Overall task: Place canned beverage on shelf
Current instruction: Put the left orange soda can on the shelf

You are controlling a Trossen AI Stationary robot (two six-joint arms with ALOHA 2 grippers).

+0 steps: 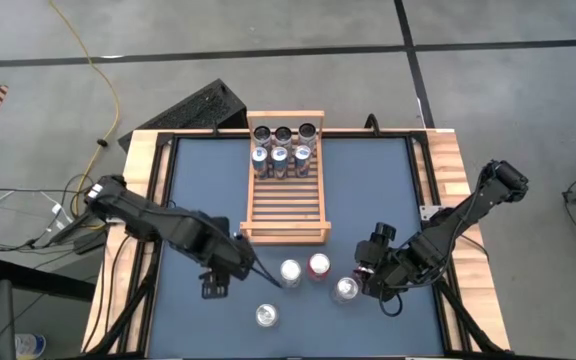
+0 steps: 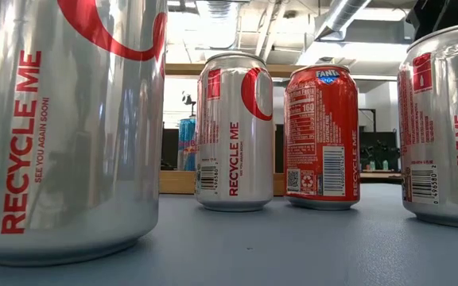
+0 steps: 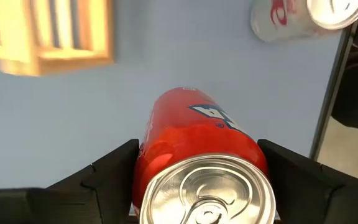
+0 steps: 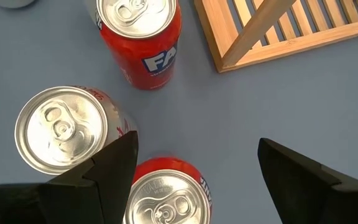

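Shelf: the shelf (image 1: pixel 284 200) is a light-wood rack of thin parallel slats with a raised rail at each short end. It lies on the blue counter (image 1: pixel 198 190).
Shelved cans: six cans (image 1: pixel 282 150) stand in two rows at the shelf's far end.
Loose cans: two red cans (image 1: pixel 318 265) and three silver cans (image 1: pixel 290 272) stand off the shelf, just beyond its near rail.
High view only: the left claw (image 1: pixel 266 270) sits off the shelf's near left corner. The right claw (image 1: pixel 364 280) sits off its near right corner, so the loose cans are between them.
Low view only: a red can stands upright on the counter beside a silver one. All are smooth metal cylinders, and the silver ones carry red print.
Left wrist view only: a red can's silver lid and red side fill the gap between the left claw's dark fingers (image 3: pixel 110 171), which sit close on both sides. Whether they press on it cannot be told.
Right wrist view only: the right claw's fingers (image 4: pixel 114 162) are spread wide and hold nothing. A can top shows low between them, with the shelf's near corner beyond.
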